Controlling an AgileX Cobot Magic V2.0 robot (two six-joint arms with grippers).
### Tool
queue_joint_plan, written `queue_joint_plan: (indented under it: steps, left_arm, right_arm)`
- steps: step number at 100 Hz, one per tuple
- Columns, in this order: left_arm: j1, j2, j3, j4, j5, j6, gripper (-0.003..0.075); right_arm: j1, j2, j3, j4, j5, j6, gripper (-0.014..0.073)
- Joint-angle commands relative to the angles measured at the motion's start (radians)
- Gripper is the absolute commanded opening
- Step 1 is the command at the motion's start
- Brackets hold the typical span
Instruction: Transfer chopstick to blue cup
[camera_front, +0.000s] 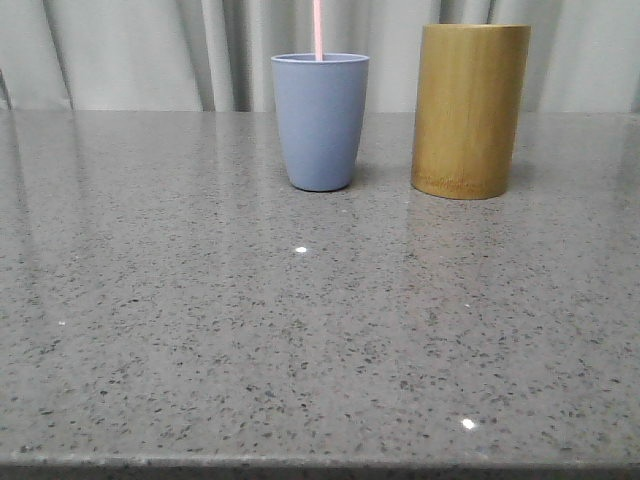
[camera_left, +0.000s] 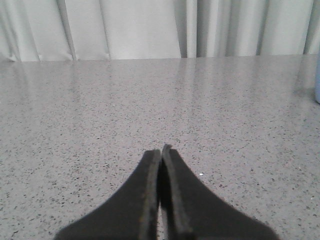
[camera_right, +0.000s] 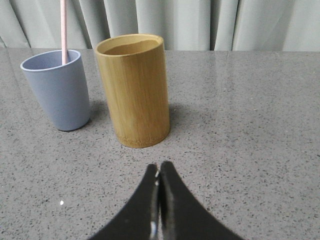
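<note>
Both grippers, left gripper (camera_left: 161, 150) and right gripper (camera_right: 159, 167), closed empty; bamboo holder (camera_front: 470, 110) beside blue cup (camera_front: 320, 125).

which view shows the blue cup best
The right wrist view: it looks down at the whole blue cup, open rim included. The front view shows it whole from the side; the left wrist view catches a sliver at the frame edge.

Bamboo holder (camera_front: 470, 110) upright on speckled grey table (camera_front: 300, 340), pale curtain (camera_front: 130, 50) behind

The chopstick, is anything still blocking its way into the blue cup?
Nothing visible does. The chopstick already stands inside the blue cup, rising above its rim. The bamboo holder stands apart beside the cup, and both grippers are shut and empty.
</note>
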Motion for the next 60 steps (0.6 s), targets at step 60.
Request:
queue_joint_plan:
  steps: [60]
  left_arm:
    - [0.005, -0.033, 0.008, 0.0, -0.078, -0.007, -0.0019]
  right_arm:
    - [-0.009, -0.056, -0.009, -0.01, -0.092, -0.009, -0.0105]
